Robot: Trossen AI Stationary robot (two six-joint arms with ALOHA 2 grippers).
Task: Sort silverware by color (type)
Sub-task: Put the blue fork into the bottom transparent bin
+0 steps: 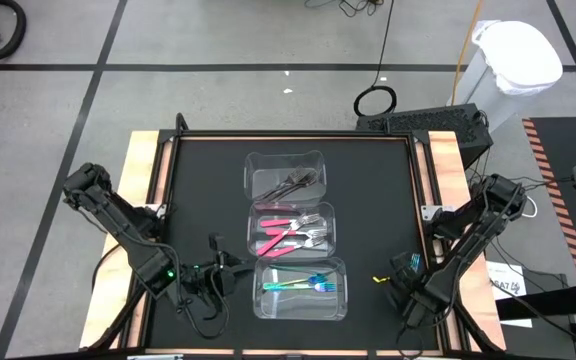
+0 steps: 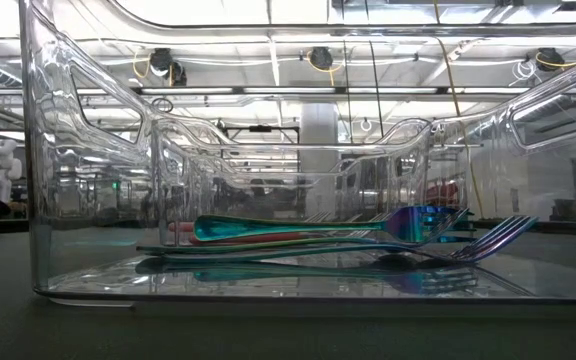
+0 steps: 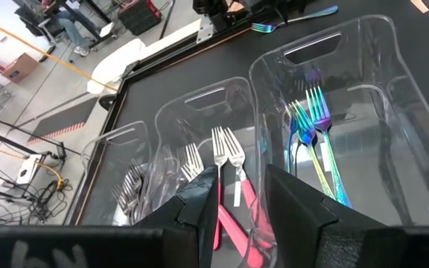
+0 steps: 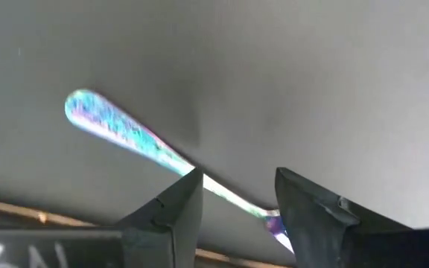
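Far container: you have a clear rectangular plastic bin [image 1: 285, 177] at the far end of the row on the black table mat [image 1: 198, 190]; it holds the dark grey metal forks [image 1: 296, 182], piled together.
Middle container: the second clear plastic bin [image 1: 295, 232] sits just nearer you, touching or almost touching the far one; inside lie the pink-handled forks with silver tines [image 1: 288, 235], tines toward the right.
Near container: the third clear plastic bin [image 1: 301, 288] holds the iridescent blue-teal forks [image 1: 303, 285]; in the low view you see them stacked flat on its floor [image 2: 368, 245], tines to the right.
Stray fork: one iridescent blue-teal fork [image 4: 136, 140] lies outside all the bins, flat on the mat to the right of the near bin, close to the right edge.
Right gripper: note the right gripper [image 4: 237, 205] low over that stray fork, a finger on each side of its thin neck; the jaws stand partly apart and you cannot tell if they touch the metal.
Left gripper: the left gripper [image 3: 240, 205] hovers left of the near bin, pointing across the row, fingers a little apart, holding nothing.
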